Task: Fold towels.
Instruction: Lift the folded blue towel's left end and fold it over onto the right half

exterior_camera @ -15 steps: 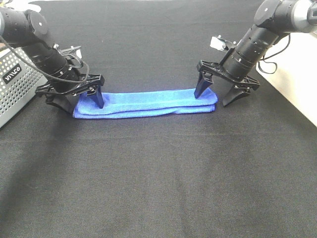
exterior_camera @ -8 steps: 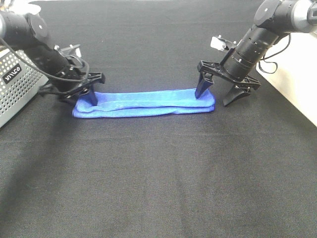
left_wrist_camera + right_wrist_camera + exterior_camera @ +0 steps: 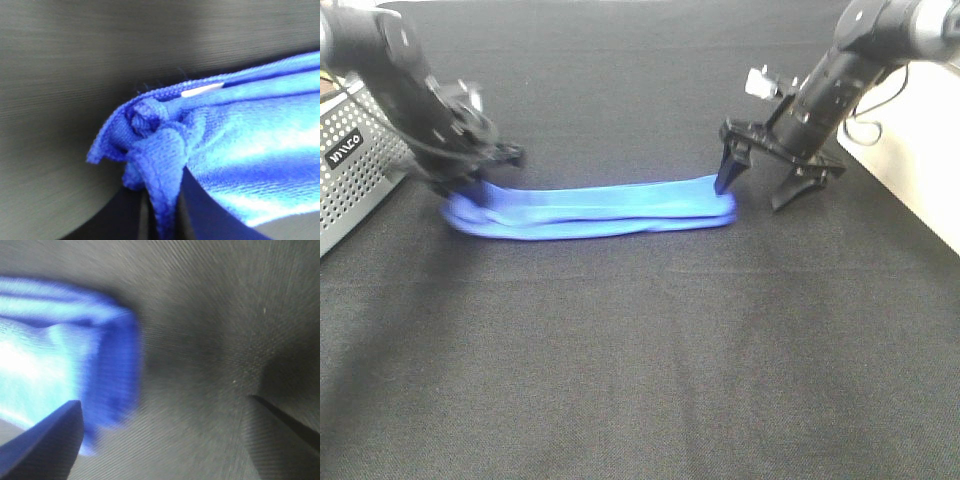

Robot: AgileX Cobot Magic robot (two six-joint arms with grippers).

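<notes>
One towel (image 3: 595, 212): bright blue microfibre, fuzzy, folded into long narrow strip, lying on black woven table cover (image 3: 640, 360) between two grippers. Left gripper (image 3: 470, 182) clamped on bunched left end; stitched hem and one small white tag (image 3: 200, 90) there. Right gripper (image 3: 757, 186): jaws wide apart, one fingertip at right end. One grey perforated basket (image 3: 350, 185) at far left.

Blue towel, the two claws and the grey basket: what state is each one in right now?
blue towel: folded into a long strip, lying on the table, left end bunched up.
left gripper: shut on the towel's left end.
right gripper: open, astride the towel's right end, not gripping.
grey basket: upright at the left edge; contents hidden.
</notes>
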